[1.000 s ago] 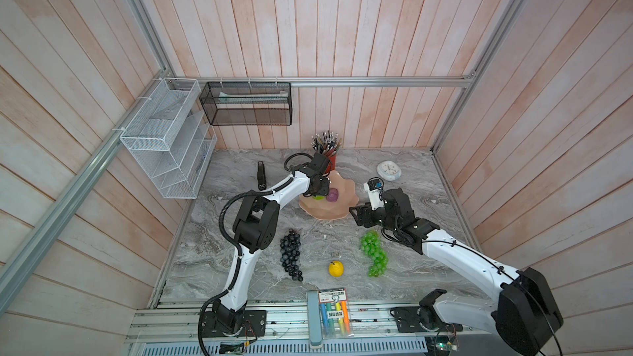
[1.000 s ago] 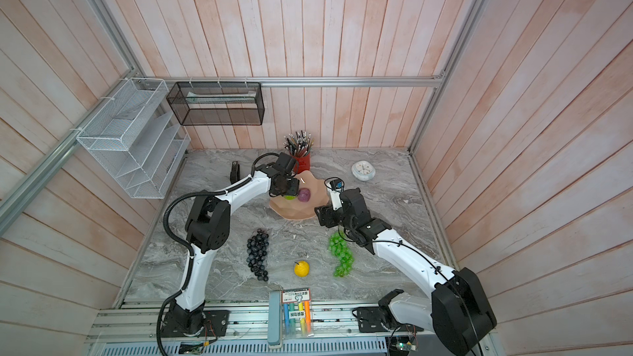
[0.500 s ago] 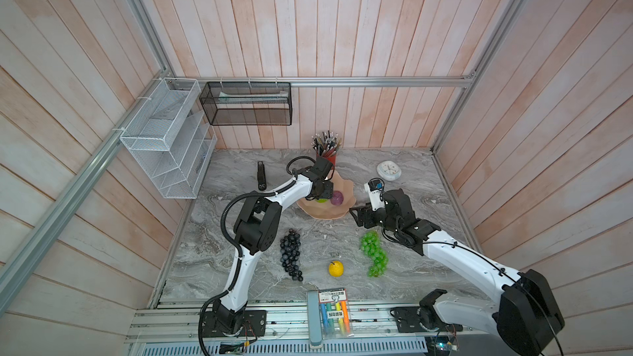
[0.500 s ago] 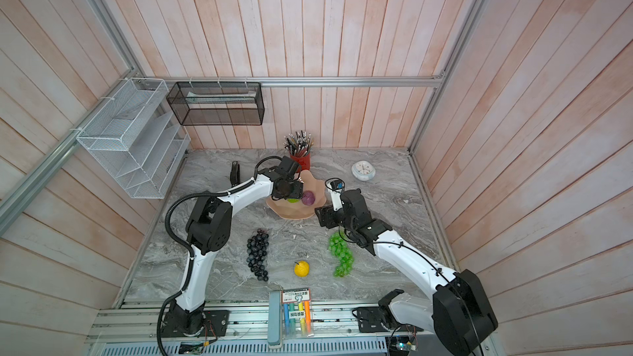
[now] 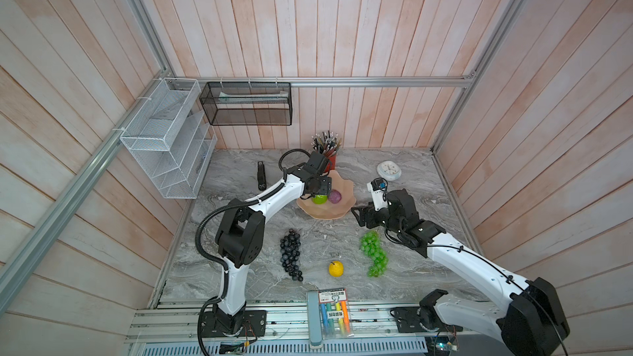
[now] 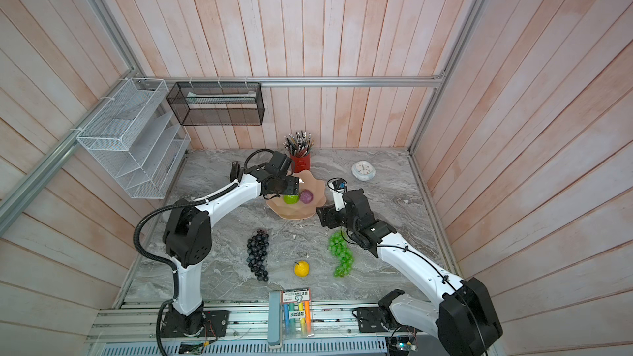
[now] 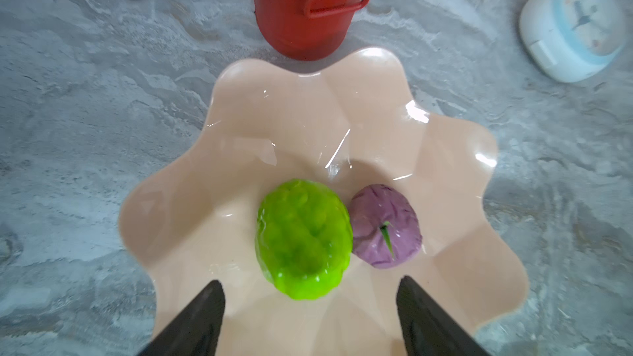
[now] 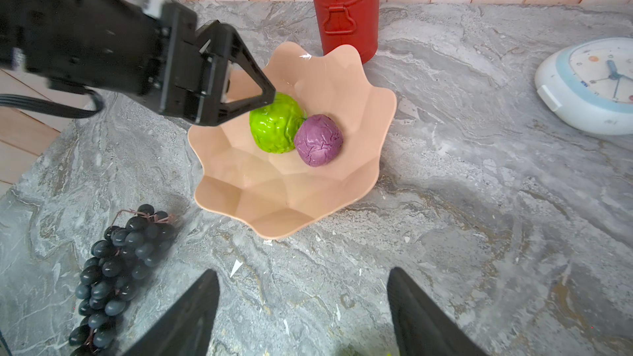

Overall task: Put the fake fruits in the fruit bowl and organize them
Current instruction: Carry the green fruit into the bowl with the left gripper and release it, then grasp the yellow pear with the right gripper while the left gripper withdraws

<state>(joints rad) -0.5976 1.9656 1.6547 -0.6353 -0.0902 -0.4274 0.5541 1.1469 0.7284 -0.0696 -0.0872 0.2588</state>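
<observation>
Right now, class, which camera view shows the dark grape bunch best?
Both top views: the whole dark grape bunch lies unobstructed. The right wrist view cuts off one end; the left wrist view lacks it.

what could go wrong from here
1. The left jaws hang open right over the bumpy green fruit, which touches the purple fruit. A careless retreat might knock either one, or clip the rim of the fruit bowl.
2. The right arm sits well clear of the green grape bunch but could drag it if lowered carelessly.
</observation>
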